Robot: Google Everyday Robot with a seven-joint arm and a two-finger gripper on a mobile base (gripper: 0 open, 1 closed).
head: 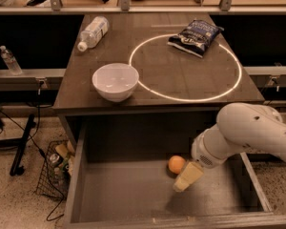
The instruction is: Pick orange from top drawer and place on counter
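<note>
The orange [176, 164] lies on the flat bottom of the open top drawer [128, 197], right of its middle. My gripper [187, 177] hangs on the white arm coming in from the right and sits just right of and in front of the orange, close against it. The counter [181, 78] above carries the glowing white circle [231, 87]. Nothing shows between the fingers.
On the counter stand a white bowl [115, 82] at the front left, a lying plastic bottle [93, 32] at the back left and a dark chip bag [195, 36] at the back right. A wire basket [57, 171] sits on the floor left of the drawer.
</note>
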